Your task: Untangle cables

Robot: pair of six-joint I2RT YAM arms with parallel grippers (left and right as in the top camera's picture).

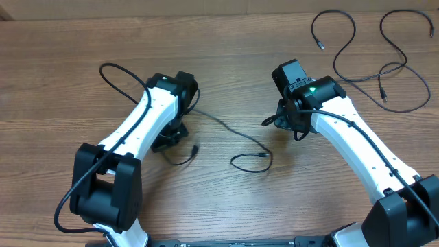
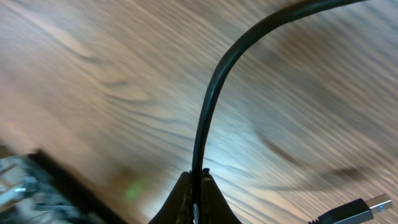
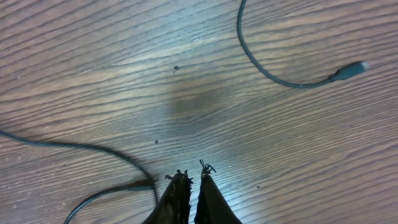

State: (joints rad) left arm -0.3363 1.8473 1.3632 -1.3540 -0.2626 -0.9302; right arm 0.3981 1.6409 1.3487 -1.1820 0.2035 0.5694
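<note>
A thin black cable (image 1: 233, 132) lies across the middle of the table from my left gripper (image 1: 169, 140) to a small loop (image 1: 250, 163). In the left wrist view my left gripper (image 2: 199, 176) is shut on this cable (image 2: 208, 106), which rises from between the fingertips and arcs right. A plug end (image 2: 364, 207) lies at the lower right. My right gripper (image 1: 273, 121) hangs low over the table near the cable's right part. In the right wrist view it (image 3: 194, 177) is shut with nothing seen between the tips; a cable (image 3: 87, 149) curves just left of its fingers.
Two more loose black cables (image 1: 336, 38) (image 1: 405, 65) lie in curves at the table's far right corner. A plug-ended cable (image 3: 292, 79) shows ahead of the right gripper. A short plug end (image 1: 195, 148) lies by the left gripper. The arms' thicker black cords run along them.
</note>
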